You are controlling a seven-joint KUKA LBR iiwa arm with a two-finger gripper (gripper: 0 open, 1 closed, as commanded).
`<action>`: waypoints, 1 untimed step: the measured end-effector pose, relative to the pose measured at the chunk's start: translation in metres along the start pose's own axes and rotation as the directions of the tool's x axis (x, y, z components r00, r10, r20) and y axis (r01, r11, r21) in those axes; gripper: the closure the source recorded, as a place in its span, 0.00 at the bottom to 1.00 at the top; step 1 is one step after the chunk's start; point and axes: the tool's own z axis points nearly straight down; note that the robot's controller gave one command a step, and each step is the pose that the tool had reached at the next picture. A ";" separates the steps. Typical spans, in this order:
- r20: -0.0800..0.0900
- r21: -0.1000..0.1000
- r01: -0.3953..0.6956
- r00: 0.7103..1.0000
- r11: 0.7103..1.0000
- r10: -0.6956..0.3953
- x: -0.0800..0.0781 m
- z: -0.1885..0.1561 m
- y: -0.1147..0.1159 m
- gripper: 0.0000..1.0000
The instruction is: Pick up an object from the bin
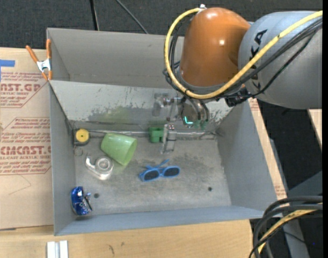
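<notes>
My gripper hangs under the arm's orange cover, low over the middle of the bin floor near the back wall. A small green block lies right against its left side, touching or nearly touching it. A pair of blue sunglasses lies just in front of the gripper on the floor. A light green cup lies on its side further left of the block.
A yellow disc sits at the left wall. A clear tape dispenser lies in front of the cup. A blue crumpled wrapper is in the front left corner. The arm covers the bin's back right.
</notes>
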 end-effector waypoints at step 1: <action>-0.004 0.001 0.165 0.986 0.986 -0.165 0.075 0.171 0.009 0.00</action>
